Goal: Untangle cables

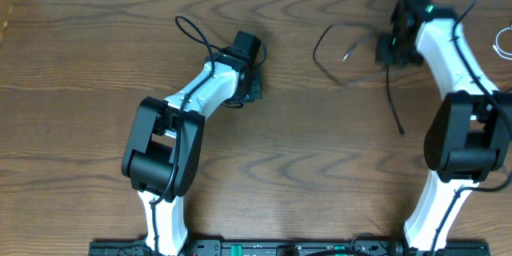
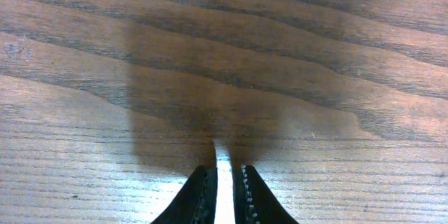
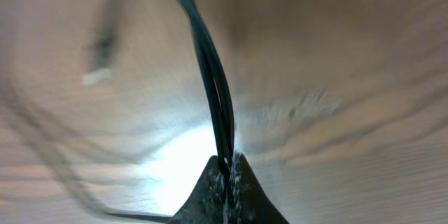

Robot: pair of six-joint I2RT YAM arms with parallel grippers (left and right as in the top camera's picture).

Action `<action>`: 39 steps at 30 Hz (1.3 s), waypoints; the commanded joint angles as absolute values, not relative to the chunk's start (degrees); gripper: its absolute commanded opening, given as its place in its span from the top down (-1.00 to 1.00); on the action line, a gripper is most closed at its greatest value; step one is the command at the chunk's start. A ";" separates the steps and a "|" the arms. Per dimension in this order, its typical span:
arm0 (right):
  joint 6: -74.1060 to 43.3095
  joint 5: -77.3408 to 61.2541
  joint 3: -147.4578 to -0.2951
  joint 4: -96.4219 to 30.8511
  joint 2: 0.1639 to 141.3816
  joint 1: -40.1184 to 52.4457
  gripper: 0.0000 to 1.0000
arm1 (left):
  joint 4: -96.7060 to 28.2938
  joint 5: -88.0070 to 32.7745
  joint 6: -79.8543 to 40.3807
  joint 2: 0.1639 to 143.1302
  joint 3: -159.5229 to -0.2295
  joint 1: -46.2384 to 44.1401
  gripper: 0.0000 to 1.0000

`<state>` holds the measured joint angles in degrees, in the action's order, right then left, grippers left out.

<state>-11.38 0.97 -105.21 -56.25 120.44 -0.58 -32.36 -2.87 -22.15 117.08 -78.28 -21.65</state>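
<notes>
Between the right tool (image 3: 227, 175) tips, black cable (image 3: 213, 77) pinched.

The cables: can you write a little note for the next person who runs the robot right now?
Right pincer: shut on the black cable, holding strands of it above the table's far right; this view is blurred.
Left pincer: almost shut, nothing in it, low over bare table.
Black cable: loops left of the right pincer, one end trails toward the robot's base.
White cable: at the right edge, apart from the black one.
Done: the cables look separated.
Left: lay the black one down and let go.
</notes>
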 commanded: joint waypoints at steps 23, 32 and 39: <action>-12.88 4.36 -125.12 -32.99 118.08 -17.67 0.98 | -32.05 -2.39 -21.50 115.87 -77.56 -21.61 0.70; -20.47 4.38 -125.12 -18.26 127.92 -20.05 0.98 | -31.88 -2.39 -21.47 115.87 -77.56 -21.61 0.70; -30.72 5.72 -125.14 -9.58 134.19 -22.22 0.98 | -31.66 -2.42 -21.67 115.87 -77.56 -21.61 0.70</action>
